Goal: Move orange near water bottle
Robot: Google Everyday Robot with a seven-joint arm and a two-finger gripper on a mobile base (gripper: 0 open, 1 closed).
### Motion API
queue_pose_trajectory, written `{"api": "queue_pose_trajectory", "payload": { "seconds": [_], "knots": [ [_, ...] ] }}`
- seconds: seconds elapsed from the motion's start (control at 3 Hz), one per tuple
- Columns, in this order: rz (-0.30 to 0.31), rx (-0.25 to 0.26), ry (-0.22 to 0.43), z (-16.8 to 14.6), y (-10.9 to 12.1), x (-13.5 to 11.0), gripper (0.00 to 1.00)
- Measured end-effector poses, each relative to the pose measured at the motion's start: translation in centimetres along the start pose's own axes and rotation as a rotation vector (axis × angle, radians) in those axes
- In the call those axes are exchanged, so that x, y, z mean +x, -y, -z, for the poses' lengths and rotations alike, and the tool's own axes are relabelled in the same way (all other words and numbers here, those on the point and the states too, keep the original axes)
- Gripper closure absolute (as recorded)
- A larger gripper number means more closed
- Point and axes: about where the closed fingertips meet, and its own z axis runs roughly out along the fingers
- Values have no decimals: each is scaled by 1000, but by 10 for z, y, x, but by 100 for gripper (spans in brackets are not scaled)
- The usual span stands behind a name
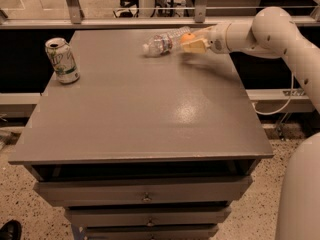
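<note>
Holds the gripper [191, 42] at the far right of the table [150, 114], jaws opening at the orange [187, 36] just beside the water bottle [162, 43] (lying on its side, cap pointing left). Best to spread the jaws slowly without nudging the bottle, to avoid any rolling. Cannot read any writing on the bottle's pale label or the white-and-green can [62, 60].

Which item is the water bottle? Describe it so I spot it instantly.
On the grey table, look to the far edge, just beside the end effector at the orange. The water bottle lies on its side there: clear and crinkled, unlike the upright white-and-green can.
</note>
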Motion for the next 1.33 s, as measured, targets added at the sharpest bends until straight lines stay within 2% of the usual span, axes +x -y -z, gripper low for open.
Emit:
{"api": "queue_pose_trajectory", "payload": {
  "seconds": [0.33, 1.0, 1.33],
  "knots": [
    [-16, -2, -16, -10, 3, 8, 53],
    [-26, -6, -32, -15, 2, 15, 7],
    [-29, -9, -36, -16, 1, 18, 0]
  ]
}}
